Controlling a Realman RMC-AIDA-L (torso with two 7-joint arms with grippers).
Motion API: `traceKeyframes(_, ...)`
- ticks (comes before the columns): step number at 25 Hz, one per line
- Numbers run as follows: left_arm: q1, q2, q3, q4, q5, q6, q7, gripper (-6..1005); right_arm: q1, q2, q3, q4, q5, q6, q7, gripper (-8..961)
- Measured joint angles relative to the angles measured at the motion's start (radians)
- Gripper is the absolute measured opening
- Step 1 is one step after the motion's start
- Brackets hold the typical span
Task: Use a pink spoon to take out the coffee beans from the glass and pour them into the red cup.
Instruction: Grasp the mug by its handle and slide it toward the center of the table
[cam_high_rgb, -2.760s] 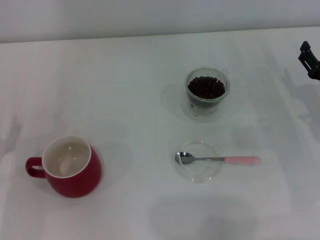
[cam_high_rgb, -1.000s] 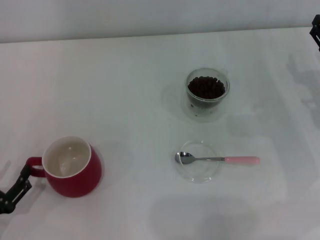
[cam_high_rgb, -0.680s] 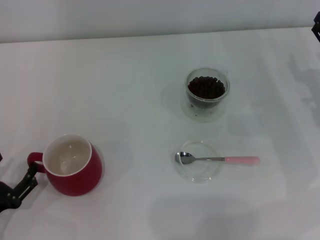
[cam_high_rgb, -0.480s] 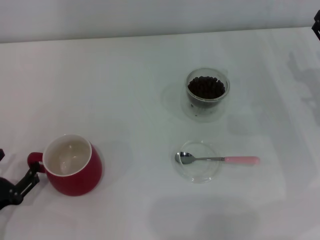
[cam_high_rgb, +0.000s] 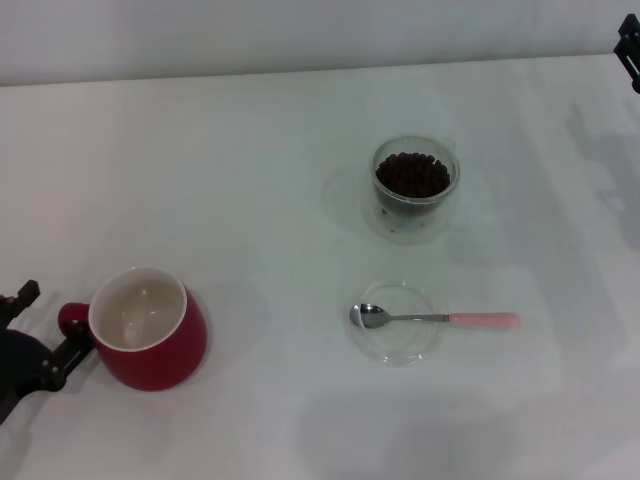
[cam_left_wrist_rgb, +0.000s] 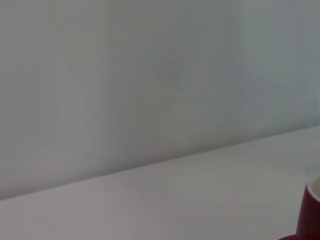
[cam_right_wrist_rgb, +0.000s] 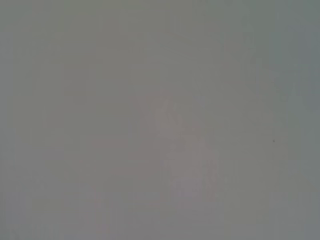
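Trouble sits at my left gripper (cam_high_rgb: 45, 340), whose fingers flank the loop handle of the red cup (cam_high_rgb: 147, 340), though I cannot tell if they pinch it; a push from there would slide or tip the cup. The pink spoon (cam_high_rgb: 436, 319) lies far to that gripper's right, bowl in a clear dish (cam_high_rgb: 397, 345), long axis crosswise, handle pointing away from it. The glass (cam_high_rgb: 415, 186) of coffee beans (cam_high_rgb: 411, 174) stands beyond the spoon, and my right gripper (cam_high_rgb: 630, 50) is parked at the far edge, grip unreadable.
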Motion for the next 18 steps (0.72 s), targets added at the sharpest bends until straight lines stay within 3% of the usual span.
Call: traceKeyframes(18, 0.000, -0.006, 0.000, 0.014, -0.008, -0.005, 0.018, 241, 0.002, -0.001, 0.000, 0.004, 0.000, 0.003, 0.000, 828)
